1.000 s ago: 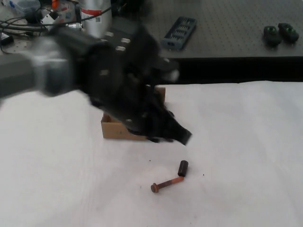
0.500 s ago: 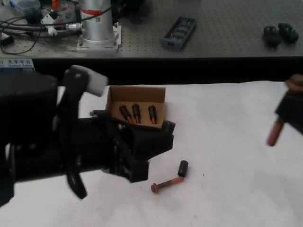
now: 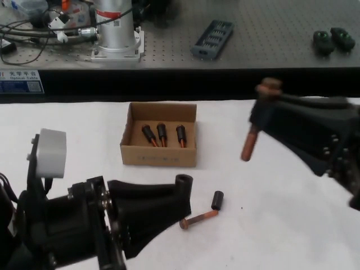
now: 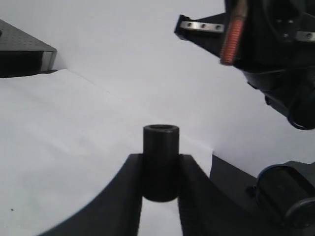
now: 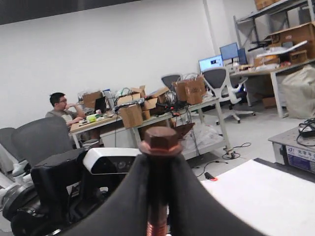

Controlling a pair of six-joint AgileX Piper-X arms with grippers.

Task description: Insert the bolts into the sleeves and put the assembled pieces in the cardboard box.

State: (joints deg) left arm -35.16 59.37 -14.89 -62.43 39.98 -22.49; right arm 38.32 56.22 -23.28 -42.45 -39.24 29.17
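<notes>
My left gripper (image 3: 181, 196) at the lower left of the high view is shut on a black sleeve (image 3: 183, 181), held upright between its fingers; the left wrist view shows the same sleeve (image 4: 160, 162) with its hole facing up. My right gripper (image 3: 260, 115) at the right is shut on a copper bolt (image 3: 249, 143) that hangs head up above the cloth, also seen as the bolt (image 5: 158, 142) in the right wrist view and the bolt (image 4: 232, 32) in the left wrist view. A loose bolt (image 3: 198, 218) and a loose sleeve (image 3: 217, 200) lie on the cloth. The cardboard box (image 3: 158, 156) holds three assembled pieces (image 3: 162, 134).
White cloth (image 3: 281, 225) covers the bench. Behind it lies a dark perforated table with a metal post (image 3: 115, 25), cables, a blue rack (image 3: 212, 37) and two dark round parts (image 3: 333, 40).
The left arm has drawn back from over the box to the lower left, with the sleeve upright. The right arm has come in from the right edge with its bolt, towards the middle.
</notes>
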